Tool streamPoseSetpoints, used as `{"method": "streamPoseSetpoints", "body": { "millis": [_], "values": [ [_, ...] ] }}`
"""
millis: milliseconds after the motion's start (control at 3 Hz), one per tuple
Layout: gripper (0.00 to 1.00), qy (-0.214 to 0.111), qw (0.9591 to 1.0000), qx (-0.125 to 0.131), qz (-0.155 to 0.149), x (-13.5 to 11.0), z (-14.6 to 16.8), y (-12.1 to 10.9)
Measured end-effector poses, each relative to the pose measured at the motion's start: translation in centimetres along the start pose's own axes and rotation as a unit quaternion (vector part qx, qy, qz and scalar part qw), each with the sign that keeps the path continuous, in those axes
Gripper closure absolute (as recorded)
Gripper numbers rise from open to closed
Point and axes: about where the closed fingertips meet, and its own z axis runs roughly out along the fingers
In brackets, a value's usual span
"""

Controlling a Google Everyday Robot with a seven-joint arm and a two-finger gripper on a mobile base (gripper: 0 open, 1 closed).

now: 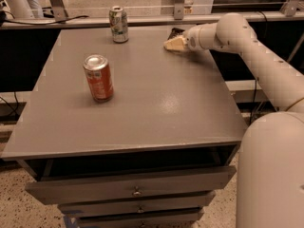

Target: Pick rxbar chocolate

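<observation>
The rxbar chocolate (176, 32), a small flat black wrapper, lay at the table's (142, 108) far right edge. Its dark corner showed just behind the pale, wedge-shaped tip of the gripper (175, 43), touching or nearly so. Whether the gripper had clamped it could not be told. The smooth, rounded cream arm (256, 56) reached in from the right. The tabletop was matte grey with a dull sheen. 1 cylindrical red can (99, 78) stood upright at the left, and 1 green-white can (118, 24) stood at the far edge.
</observation>
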Motion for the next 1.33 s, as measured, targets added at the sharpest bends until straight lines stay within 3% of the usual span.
{"method": "streamPoseSetpoints", "body": {
  "millis": [667,1000,1333],
  "values": [
    [0.88,-0.007,0.9999,0.003,0.008,0.2,0.1,-0.2],
    [1.0,-0.017,0.9998,0.002,0.006,-0.5,-0.6,0.1],
    [1.0,-0.036,0.9993,-0.004,-0.006,-2.4,-2.1,0.9]
  ]
}}
